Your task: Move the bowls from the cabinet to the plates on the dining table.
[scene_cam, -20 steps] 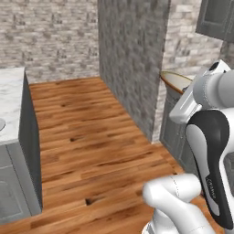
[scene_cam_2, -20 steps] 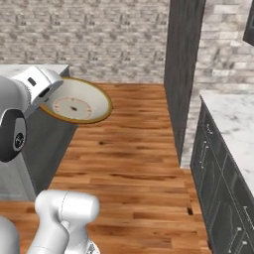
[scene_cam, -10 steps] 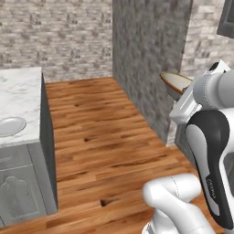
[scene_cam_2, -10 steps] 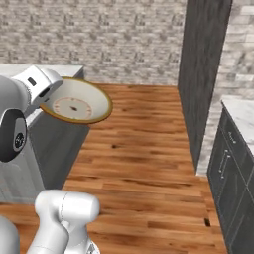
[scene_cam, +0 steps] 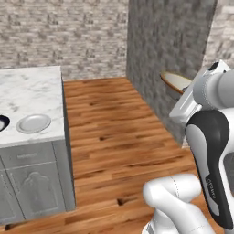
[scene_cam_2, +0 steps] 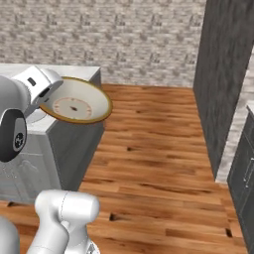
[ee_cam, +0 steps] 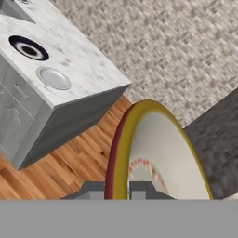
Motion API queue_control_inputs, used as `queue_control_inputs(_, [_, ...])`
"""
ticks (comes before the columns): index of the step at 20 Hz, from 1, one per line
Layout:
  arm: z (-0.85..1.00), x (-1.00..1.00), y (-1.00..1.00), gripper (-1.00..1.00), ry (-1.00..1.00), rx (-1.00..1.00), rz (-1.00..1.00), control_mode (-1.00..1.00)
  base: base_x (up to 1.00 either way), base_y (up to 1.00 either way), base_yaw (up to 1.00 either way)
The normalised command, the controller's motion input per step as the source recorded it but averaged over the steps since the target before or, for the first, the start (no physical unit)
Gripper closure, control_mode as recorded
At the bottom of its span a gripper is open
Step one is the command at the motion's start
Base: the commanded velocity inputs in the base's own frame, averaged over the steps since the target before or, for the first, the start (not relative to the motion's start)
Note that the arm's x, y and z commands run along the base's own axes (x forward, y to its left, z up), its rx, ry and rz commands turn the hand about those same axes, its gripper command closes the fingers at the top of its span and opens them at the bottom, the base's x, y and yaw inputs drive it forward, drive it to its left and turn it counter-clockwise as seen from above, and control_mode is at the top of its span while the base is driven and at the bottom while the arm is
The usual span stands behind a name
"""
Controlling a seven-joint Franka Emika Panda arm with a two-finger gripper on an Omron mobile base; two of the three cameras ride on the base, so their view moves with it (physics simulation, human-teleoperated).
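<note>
Claw (ee_cam: pixel 117 189) clamped on bowl (scene_cam_2: pixel 77 101) rim, plates (scene_cam: pixel 33 123) on dining table (scene_cam: pixel 32 91)

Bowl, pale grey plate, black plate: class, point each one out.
bowl (scene_cam_2: pixel 79 101), right base view, cream inside.
pale grey plate (scene_cam: pixel 33 123), left base view, its middle.
black plate (ee_cam: pixel 29 48), hand view, its middle.

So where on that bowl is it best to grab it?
By the rim. The bowl is wide and shallow with a thin edge, so shut fingers pinch the wall from its side, as the gripper does now, one finger inside, one outside.
</note>
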Motion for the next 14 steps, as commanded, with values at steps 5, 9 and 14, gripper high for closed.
queue_control_inputs(5, [0.0, 0.0, 0.0, 1.0, 0.0, 0.0, 0.0, 1.0, 0.27, 0.48, 0.13])
queue_control_inputs(9, [0.0, 0.0, 0.0, 1.0, 0.0, 0.0, 0.0, 1.0, 0.28, 0.47, 0.13])
queue_control_inputs(14, [0.0, 0.0, 0.0, 1.0, 0.0, 0.0, 0.0, 1.0, 0.33, 0.44, 0.13])
